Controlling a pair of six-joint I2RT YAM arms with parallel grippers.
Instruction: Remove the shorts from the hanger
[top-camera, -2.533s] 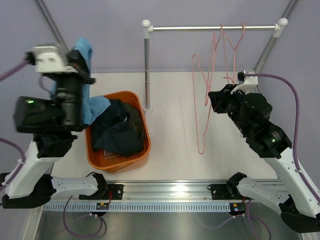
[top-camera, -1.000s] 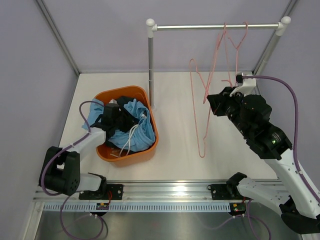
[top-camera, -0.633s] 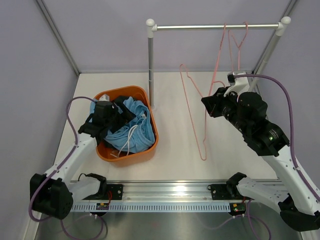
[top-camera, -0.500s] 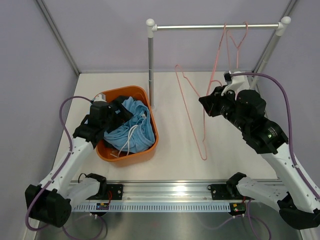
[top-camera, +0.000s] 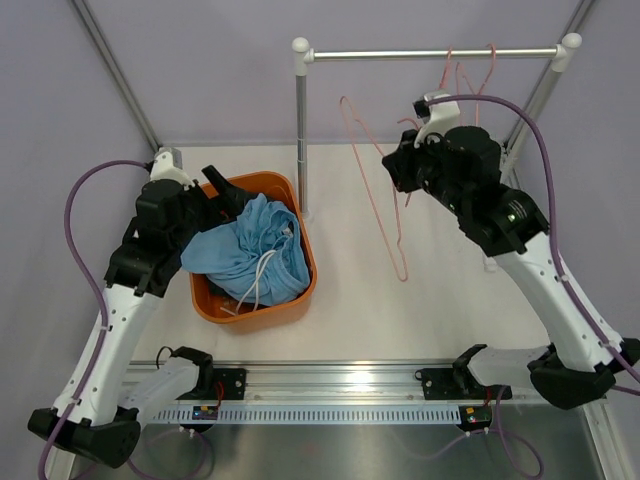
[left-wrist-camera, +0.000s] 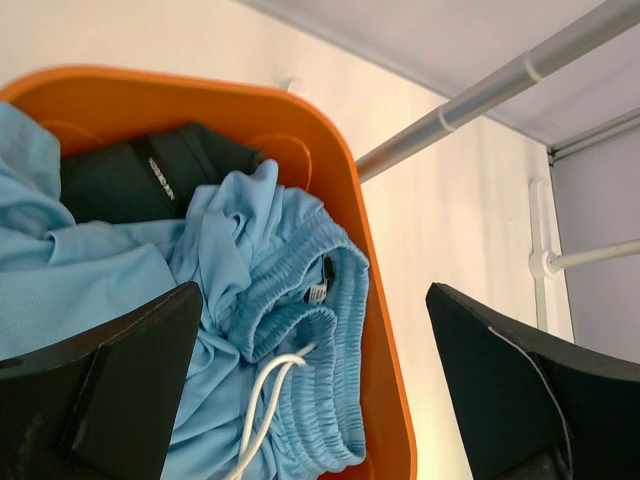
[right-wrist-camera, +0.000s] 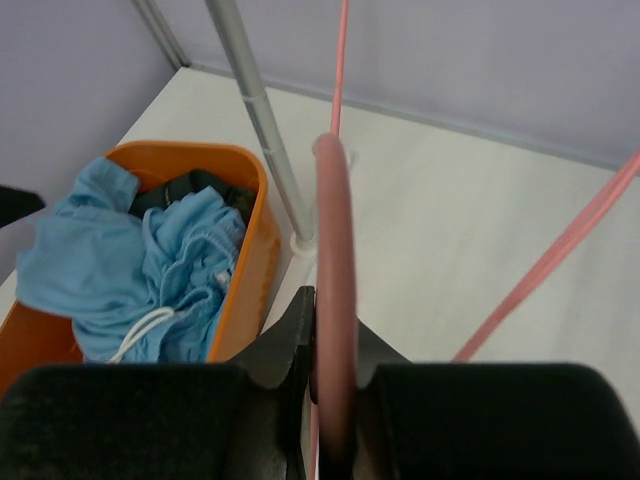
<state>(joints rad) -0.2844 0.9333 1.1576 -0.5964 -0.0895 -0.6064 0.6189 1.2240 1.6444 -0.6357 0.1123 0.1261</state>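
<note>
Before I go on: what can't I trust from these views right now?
- Left wrist view: only a scrap of the dark shorts shows; the light blue shorts cover the rest, so one pair or two is unclear.
- Top view: jaws of the right gripper hidden by its own wrist.

The top camera is looking down over the whole table (top-camera: 450, 300); both wrist cameras are sharing the orange basket (top-camera: 250, 316), the left nearer.

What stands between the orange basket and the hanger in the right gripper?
The rack's upright metal post, close beside the basket, well left of the hanger; top view.
</note>
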